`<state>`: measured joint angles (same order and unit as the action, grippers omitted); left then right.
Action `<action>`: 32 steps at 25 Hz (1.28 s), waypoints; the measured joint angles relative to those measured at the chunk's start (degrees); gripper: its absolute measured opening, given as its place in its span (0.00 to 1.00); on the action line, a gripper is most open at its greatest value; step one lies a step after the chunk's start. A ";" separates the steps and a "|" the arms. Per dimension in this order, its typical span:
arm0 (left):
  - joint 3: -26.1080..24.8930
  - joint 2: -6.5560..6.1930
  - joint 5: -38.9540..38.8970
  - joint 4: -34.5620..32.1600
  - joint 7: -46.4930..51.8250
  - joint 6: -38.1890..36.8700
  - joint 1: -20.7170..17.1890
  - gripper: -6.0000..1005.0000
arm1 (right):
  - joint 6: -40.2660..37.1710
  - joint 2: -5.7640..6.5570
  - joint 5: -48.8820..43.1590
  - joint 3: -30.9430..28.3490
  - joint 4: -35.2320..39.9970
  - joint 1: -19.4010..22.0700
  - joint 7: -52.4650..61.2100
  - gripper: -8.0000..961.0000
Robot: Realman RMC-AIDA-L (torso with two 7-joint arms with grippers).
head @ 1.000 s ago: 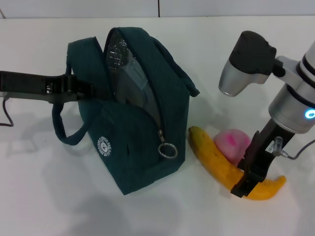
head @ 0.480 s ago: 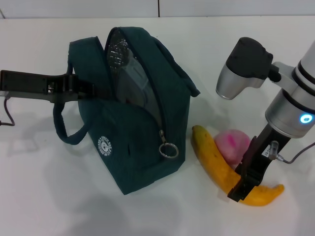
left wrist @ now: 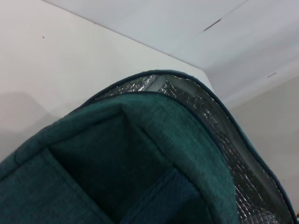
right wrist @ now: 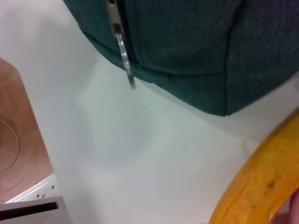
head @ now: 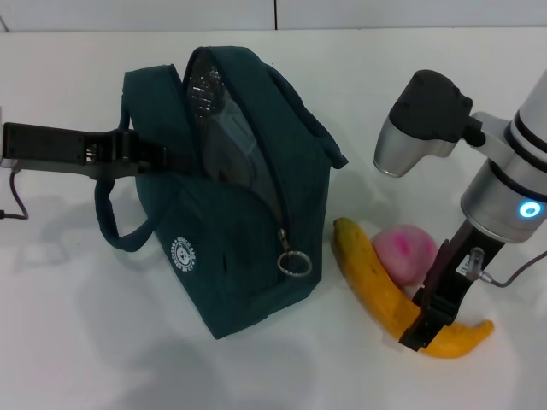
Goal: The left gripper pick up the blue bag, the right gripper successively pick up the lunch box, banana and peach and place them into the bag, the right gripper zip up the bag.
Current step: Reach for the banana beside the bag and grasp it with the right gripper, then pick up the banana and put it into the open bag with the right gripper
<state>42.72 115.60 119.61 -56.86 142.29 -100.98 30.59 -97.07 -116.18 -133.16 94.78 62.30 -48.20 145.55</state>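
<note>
On the white surface (head: pixel 77 342), the right claw (head: pixel 425 325), lower than a second ago, now closes around the banana (head: pixel 376 290) beside the peach (head: pixel 402 254), while the left claw (head: pixel 141 154) holds the blue bag (head: pixel 239 256) open.

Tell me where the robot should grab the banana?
Probably from above, fingers straddling the banana across its narrow width, near the end by the robot: that stretch lies flat on the table with room on both sides. Farther along, the peach crowds it. The right gripper is already down at that end.
</note>
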 joint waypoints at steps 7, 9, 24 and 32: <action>0.00 0.07 0.00 0.00 -0.18 -0.19 -0.01 0.04 | 0.47 0.00 -0.22 0.06 -0.96 -0.44 0.46 0.64; 0.00 0.09 -0.01 0.00 -0.23 -0.19 -0.01 0.04 | 0.49 0.00 -0.24 0.06 -1.42 -0.63 0.46 0.57; -0.08 -0.21 -0.33 0.00 -0.70 -0.18 -0.39 0.04 | -2.88 0.34 0.44 -0.20 1.14 -1.31 -0.03 0.47; -0.30 -0.23 -0.58 0.00 -0.70 -0.21 -0.47 0.04 | -11.27 0.81 0.31 -8.75 7.18 0.45 -1.54 0.45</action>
<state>42.42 115.37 119.04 -56.86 141.59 -101.18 30.13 -108.34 -115.38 -132.85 86.03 69.49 -47.75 144.02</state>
